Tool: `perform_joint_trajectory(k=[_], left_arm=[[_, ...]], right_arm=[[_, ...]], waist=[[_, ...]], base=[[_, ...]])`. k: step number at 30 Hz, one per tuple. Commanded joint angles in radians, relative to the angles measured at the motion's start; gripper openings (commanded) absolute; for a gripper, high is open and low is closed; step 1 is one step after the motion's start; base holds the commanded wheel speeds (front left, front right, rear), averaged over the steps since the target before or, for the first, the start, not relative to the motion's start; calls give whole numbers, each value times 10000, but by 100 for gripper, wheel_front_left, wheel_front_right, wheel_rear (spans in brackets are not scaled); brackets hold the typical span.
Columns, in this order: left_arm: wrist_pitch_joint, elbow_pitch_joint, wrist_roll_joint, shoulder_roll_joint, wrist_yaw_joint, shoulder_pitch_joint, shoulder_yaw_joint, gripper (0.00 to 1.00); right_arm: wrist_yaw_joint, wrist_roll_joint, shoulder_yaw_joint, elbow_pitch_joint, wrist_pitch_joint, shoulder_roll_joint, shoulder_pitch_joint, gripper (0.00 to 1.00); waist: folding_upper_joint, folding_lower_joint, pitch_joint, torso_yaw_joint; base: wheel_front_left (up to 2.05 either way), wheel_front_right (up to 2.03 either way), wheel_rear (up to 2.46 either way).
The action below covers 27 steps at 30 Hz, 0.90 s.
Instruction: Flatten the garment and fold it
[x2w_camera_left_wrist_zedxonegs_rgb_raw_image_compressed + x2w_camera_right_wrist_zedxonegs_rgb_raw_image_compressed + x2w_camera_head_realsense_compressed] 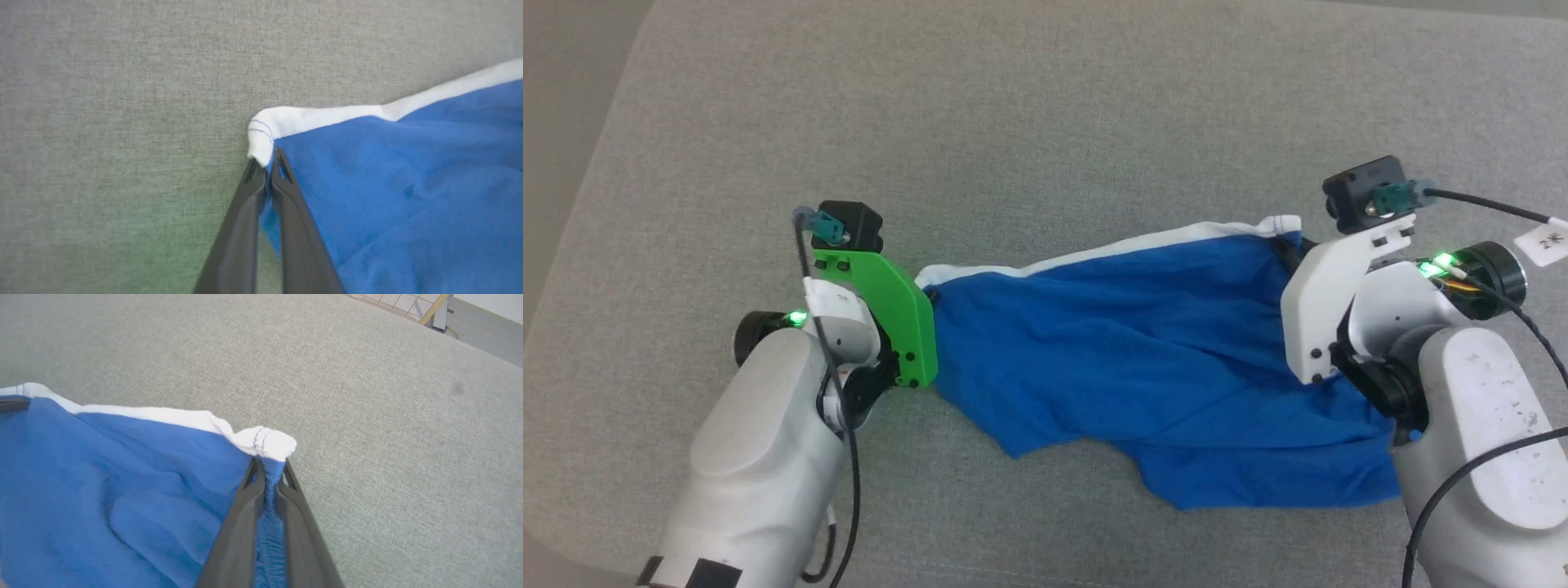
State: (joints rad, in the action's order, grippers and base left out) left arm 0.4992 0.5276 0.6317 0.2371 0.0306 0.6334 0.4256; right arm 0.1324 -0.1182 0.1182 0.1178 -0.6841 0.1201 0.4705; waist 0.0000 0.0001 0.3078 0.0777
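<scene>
Garment (1160, 359) was found crumpled on grey pad (1045, 98) | left gripper (267, 163) was pinched closed on waistband (1111, 249) left corner | right gripper (269, 465) was pinched closed on waistband right corner | advised: corners be drawn apart evenly, kept low.

left gripper (265, 165): fingers behind green bracket (894, 318) in head view
right gripper (269, 465): fingers behind white bracket (1319, 302) in head view
shorts (1143, 359): one hem corner behind the right forearm (1486, 425); wrist views crop the cloth
cable tag (1543, 241): print cropped, unreadable
</scene>
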Motion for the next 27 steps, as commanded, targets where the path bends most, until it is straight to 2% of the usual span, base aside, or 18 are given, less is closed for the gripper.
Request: perform_joint_trajectory(k=[1,6,11,16,18,22,27], left_arm=[[-176,-6,298,-194,118,-138,-140,0],[-752,-372,593,-133,197,395,-660,0],[-826,-579,962,-103,190,1526,-1194,0],[-964,-437,543,328,47,3171,-1371,0],[-1118,-292,385,473,-28,3898,-1481,0],[-1682,22,-69,743,-208,5361,-1635,0],[-2913,384,-631,825,-640,7096,-1876,0]], right_arm=[[-17,-127,-75,-84,159,40,-34,0],[-17,-625,-295,-190,287,228,485,0],[-17,-1499,-328,-222,196,536,1694,0],[-17,-2266,-357,195,18,606,3404,0],[-17,-2482,-455,548,59,408,4235,0],[-17,-2337,-491,1413,451,139,5954,0],[-17,-1670,-784,2698,1796,-241,7816,0]], waist=[[0,-1,-231,50],[0,-1,-615,-96],[0,-1,-842,-450],[0,-1,-686,-976],[0,-1,-508,-1232],[0,-1,-97,-1680],[0,-1,467,-2024]], base=[[0,0,0],[0,0,0],[0,0,0],[0,0,0],[0,0,0],[0,0,0],[0,0,0]])
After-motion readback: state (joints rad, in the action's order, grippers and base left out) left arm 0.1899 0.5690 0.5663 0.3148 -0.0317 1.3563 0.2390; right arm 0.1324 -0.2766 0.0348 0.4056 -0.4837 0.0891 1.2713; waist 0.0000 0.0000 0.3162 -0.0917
